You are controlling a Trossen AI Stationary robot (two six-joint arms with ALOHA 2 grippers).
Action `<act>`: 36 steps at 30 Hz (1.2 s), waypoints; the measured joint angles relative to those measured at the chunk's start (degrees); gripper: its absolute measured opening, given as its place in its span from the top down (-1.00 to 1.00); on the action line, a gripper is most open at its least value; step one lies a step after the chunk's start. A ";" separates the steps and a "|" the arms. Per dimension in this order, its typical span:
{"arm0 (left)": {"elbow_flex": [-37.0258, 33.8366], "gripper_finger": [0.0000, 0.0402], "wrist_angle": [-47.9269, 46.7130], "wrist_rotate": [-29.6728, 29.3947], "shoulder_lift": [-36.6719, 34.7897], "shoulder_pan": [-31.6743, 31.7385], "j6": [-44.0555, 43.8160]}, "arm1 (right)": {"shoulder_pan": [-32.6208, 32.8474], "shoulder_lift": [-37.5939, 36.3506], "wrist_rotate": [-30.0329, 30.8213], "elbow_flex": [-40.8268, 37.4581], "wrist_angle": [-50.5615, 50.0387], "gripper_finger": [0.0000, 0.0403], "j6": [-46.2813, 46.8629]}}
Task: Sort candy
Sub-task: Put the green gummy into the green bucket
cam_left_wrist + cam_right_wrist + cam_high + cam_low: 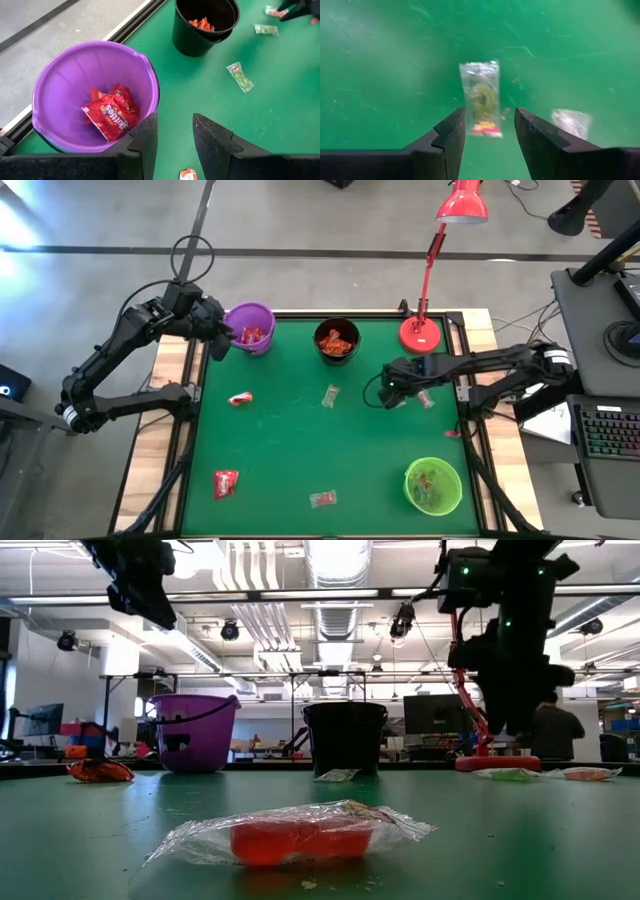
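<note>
Cups partly filled, several candies (pixel 240 399) remain on the counter (pixel 280 450); right gripper (pixel 490 131), spread, hovers over a greenish one (pixel 481 97) at three o'clock.

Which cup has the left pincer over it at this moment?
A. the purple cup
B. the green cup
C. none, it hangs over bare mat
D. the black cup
A: the left pincer hangs open above the purple cup, which already has red-wrapped candy in it; the black cup sits farther along the mat.
</note>
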 joint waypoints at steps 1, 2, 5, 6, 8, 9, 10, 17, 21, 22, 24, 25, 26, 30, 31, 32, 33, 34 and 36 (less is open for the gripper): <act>0.00 0.48 0.00 0.00 0.00 0.00 -0.26 | -0.33 0.29 -0.36 -0.53 0.86 0.20 -0.22; 0.00 0.48 0.00 0.00 0.00 0.00 -0.29 | -0.53 0.67 -0.38 -0.94 1.04 0.20 -0.30; 0.00 0.48 0.07 0.00 0.06 -0.02 -0.39 | -1.02 1.82 -0.40 -1.99 1.31 0.20 -0.64; 0.00 0.48 0.28 0.00 0.11 -0.02 -0.38 | -1.04 2.36 -0.44 -2.25 1.44 0.20 -0.84; 0.00 0.48 0.70 -0.04 0.15 0.00 -0.40 | -1.04 3.77 -0.83 -2.53 1.94 0.20 -1.23; 0.00 0.48 0.90 -0.04 0.15 -0.02 -0.40 | -1.04 4.46 -1.42 -2.55 2.20 0.20 -1.64; 0.00 0.48 1.24 -0.04 0.15 -0.02 -0.40 | -1.04 5.26 -1.93 -2.55 2.55 0.20 -2.33; 0.00 0.48 1.36 -0.20 0.62 0.00 -0.40 | -1.04 10.90 -2.32 -2.55 5.60 0.20 -4.81; 0.00 0.48 1.31 -0.21 1.02 0.00 -0.66 | -1.17 13.91 -3.88 -2.31 5.70 0.23 -6.52; 0.00 0.48 1.31 -0.22 1.15 0.00 -0.79 | -1.21 14.55 -4.27 -2.31 5.68 0.26 -6.74; 0.00 0.48 1.27 -0.20 1.42 0.00 -0.83 | -1.19 15.01 -4.67 -2.35 5.72 0.36 -6.65; 0.00 0.48 1.26 -0.20 1.52 -0.02 -0.83 | -1.19 15.08 -4.87 -2.30 5.77 0.43 -6.36; 0.00 0.48 1.25 -0.22 1.61 0.00 -0.83 | -1.19 14.98 -5.33 -2.16 5.72 0.51 -6.23; 0.00 0.48 1.21 -0.20 1.62 0.00 -0.83 | -1.15 12.82 -6.36 -1.55 5.32 0.86 -6.25; 0.00 0.48 1.20 -0.20 1.57 0.00 -0.83 | -1.15 12.14 -6.91 -1.45 4.74 0.90 -6.26; 0.00 0.48 1.19 -0.20 1.49 0.00 -0.83 | -1.12 11.54 -7.09 -1.35 4.22 0.92 -6.26; 0.00 0.48 1.16 -0.20 1.36 -0.01 -0.83 | -1.12 10.78 -7.11 -1.00 4.11 0.92 -6.24; 0.00 0.48 1.11 -0.20 1.24 -0.01 -0.83 | -1.12 9.82 -7.10 -0.49 4.34 0.93 -6.24; 0.00 0.48 1.07 -0.18 1.06 0.00 -0.83 | -1.12 8.02 -7.04 0.40 3.68 0.93 -6.24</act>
